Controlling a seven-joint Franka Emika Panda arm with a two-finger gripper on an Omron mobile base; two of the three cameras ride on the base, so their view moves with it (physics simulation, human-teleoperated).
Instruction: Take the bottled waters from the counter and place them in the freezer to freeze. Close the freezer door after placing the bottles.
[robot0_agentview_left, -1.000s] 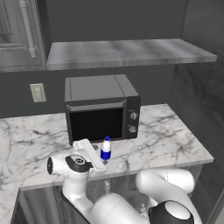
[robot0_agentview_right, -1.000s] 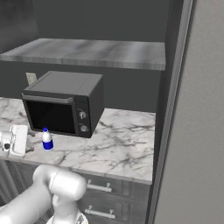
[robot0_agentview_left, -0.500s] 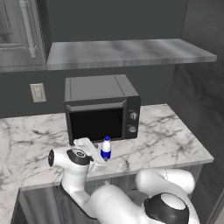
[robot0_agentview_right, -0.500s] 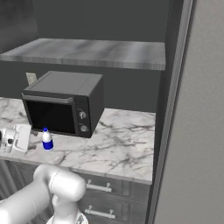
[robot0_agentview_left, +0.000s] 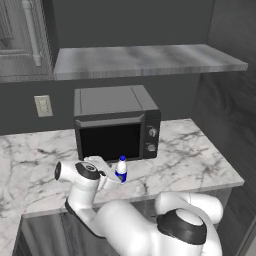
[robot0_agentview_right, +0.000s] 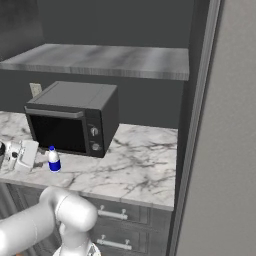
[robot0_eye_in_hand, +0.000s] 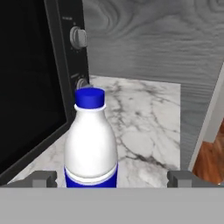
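A small bottled water (robot0_agentview_left: 121, 169) with a blue cap and blue label band stands upright on the white marble counter (robot0_agentview_left: 190, 155), just in front of the microwave. My gripper (robot0_agentview_left: 112, 174) reaches it from the left at bottle height, open. In the hand view the bottle (robot0_eye_in_hand: 91, 144) stands close, left of centre between my two spread fingertips (robot0_eye_in_hand: 43, 178), with neither touching it. From the right base view, the bottle (robot0_agentview_right: 53, 159) is just right of the gripper (robot0_agentview_right: 36, 156). The light-grey freezer (robot0_agentview_right: 225, 150) rises at the far right.
A black microwave (robot0_agentview_left: 115, 125) stands right behind the bottle, its front close to my hand. A grey wall shelf (robot0_agentview_left: 145, 60) hangs above it. Dark cabinet drawers (robot0_agentview_right: 120, 220) sit under the counter. Bare marble (robot0_agentview_right: 140, 170) stretches from the bottle towards the freezer.
My hand has edged slightly up and closer around the bottle as the arm shifted behind it. The jaws stayed open and the bottle has not moved.
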